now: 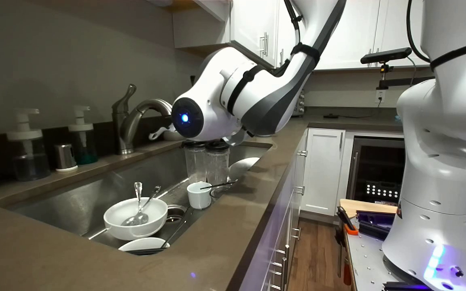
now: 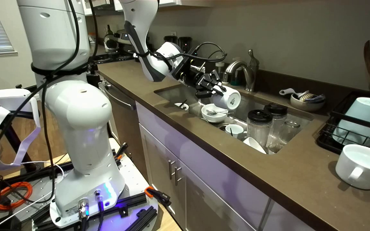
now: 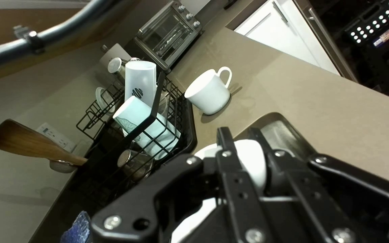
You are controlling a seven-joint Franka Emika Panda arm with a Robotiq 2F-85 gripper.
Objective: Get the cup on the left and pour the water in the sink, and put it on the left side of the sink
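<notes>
Tipped over, the cup (image 2: pixel 229 98) hung above the sink (image 1: pixel 83 202) with its base on show and its mouth hidden, so whether it held any water could not be told. The gripper (image 3: pixel 239 132) was clenched on it, a white part, apparently the handle, pinched between narrow fingers (image 3: pixel 230 165). That one-sided hold was probably the weak spot: a brisk turn risked letting the cup's weight swing it round and slip loose onto the white bowl (image 1: pixel 132 232) or the lidded jars (image 2: pixel 259 128) in the sink; which lay beneath was unclear. A stream striking the bowl's spoons (image 1: pixel 138 219) might splash over the sink's rim. The faucet (image 2: pixel 250 75) rose at the sink's back edge, seemingly near enough to be knocked if the arm (image 1: pixel 233 93) swung toward it while righting the cup. Set down left of the sink before it was level, the cup could topple, and any water inside would wet the counter (image 1: pixel 217 250) there.
</notes>
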